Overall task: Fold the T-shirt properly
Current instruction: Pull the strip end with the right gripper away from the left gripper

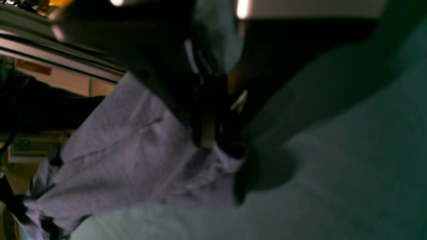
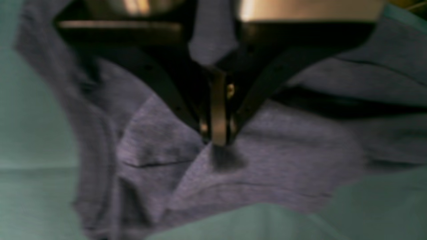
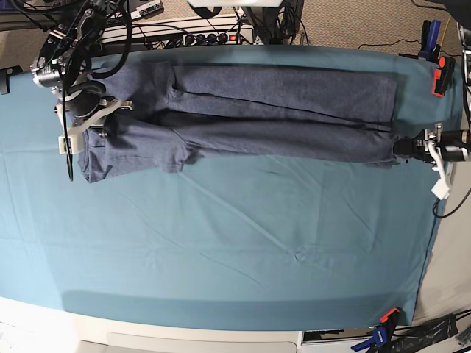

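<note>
Heathered blue-grey cotton is pinched in the left hand [image 1: 213,146], clamped on a corner of the T-shirt [image 3: 272,110]. The right hand [image 2: 218,141] is clamped on its creased other end. Between them the T-shirt lies folded in a long band on the table's teal cloth [image 3: 235,243].

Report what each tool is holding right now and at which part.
Both are shut on the T-shirt. The left tool pinches a corner of one end; the right tool pinches the fabric at the opposite end, which lies bunched.
</note>
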`<state>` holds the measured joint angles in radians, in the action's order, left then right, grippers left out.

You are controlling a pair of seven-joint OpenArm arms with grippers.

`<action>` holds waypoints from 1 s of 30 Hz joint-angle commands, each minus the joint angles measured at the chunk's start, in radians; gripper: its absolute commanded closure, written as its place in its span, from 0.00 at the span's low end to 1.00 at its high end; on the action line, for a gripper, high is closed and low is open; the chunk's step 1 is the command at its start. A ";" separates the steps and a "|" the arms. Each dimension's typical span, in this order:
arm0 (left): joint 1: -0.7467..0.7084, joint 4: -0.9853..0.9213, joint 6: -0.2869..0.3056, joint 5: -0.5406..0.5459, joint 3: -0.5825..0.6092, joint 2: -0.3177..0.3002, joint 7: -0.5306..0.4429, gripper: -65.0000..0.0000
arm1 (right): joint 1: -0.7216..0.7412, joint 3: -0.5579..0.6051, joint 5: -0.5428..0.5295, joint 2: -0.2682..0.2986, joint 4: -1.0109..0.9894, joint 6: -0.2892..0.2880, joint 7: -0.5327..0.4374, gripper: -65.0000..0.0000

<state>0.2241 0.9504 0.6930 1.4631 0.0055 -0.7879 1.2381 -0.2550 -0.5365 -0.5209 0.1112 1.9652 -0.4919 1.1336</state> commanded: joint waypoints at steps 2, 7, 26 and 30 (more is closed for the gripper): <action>0.017 0.036 0.005 0.020 -0.006 -0.030 -0.004 1.00 | 0.006 -0.010 -0.002 0.031 0.021 -0.001 -0.018 1.00; 0.014 0.094 0.005 0.020 -0.006 -0.031 0.001 1.00 | 0.006 -0.018 -0.001 0.056 0.021 -0.001 -0.018 1.00; -0.133 0.255 0.005 0.020 -0.006 -0.060 0.003 1.00 | -0.024 -0.017 0.013 0.062 0.021 0.000 0.012 1.00; -0.133 0.255 0.005 0.020 -0.006 -0.060 0.003 1.00 | -0.053 -0.017 -0.013 0.063 0.024 0.000 0.025 1.00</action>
<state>0.0780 1.1931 0.6930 1.4631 0.0101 -0.8181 1.2514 -0.3115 -0.5476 -0.5251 0.1604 1.9659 -0.4946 1.1744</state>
